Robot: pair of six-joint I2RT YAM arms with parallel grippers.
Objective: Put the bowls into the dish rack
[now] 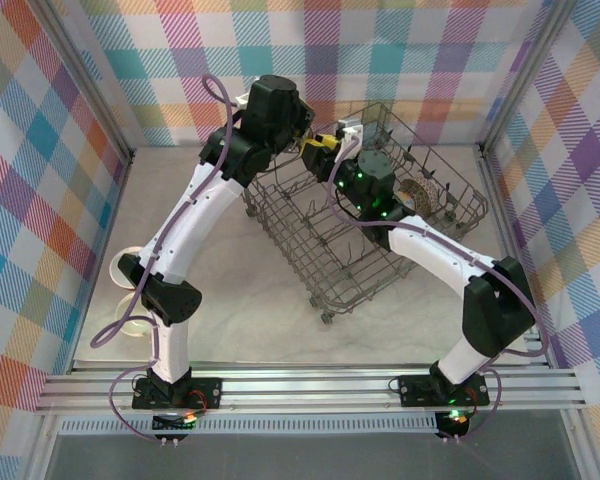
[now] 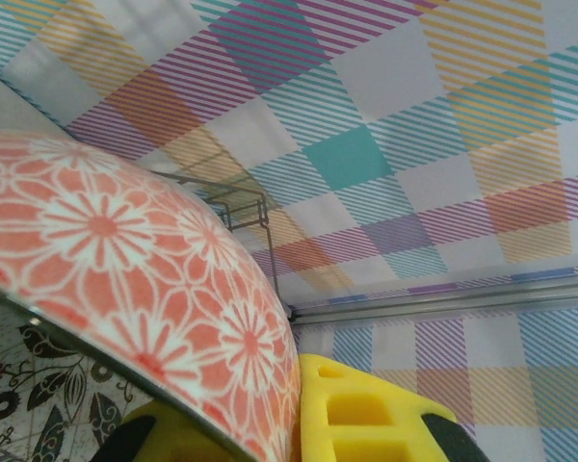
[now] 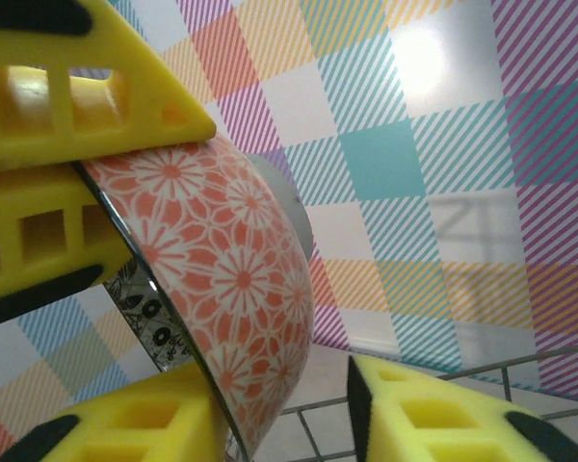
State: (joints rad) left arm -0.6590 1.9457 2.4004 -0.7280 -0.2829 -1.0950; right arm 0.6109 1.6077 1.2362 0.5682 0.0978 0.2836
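An orange bowl with a white flower pattern (image 2: 125, 260) is pinched at its rim by my left gripper (image 2: 270, 423), which is shut on it above the back of the dish rack (image 1: 380, 230). In the right wrist view the same bowl (image 3: 231, 279) hangs from the left gripper's yellow fingers (image 3: 77, 96). My right gripper (image 3: 284, 419) straddles the bowl's lower rim. One pad is against the inside and the other stands off the outside with a gap, so it is open. From above, the left gripper (image 1: 315, 146) and right gripper (image 1: 338, 165) meet.
A brown-patterned bowl (image 1: 417, 192) stands among the tines at the rack's right end. Two pale bowls (image 1: 120, 268) (image 1: 135, 328) lie on the table behind the left arm. Plaid walls enclose the table on three sides. Rack wires (image 3: 443, 380) run just under the right gripper.
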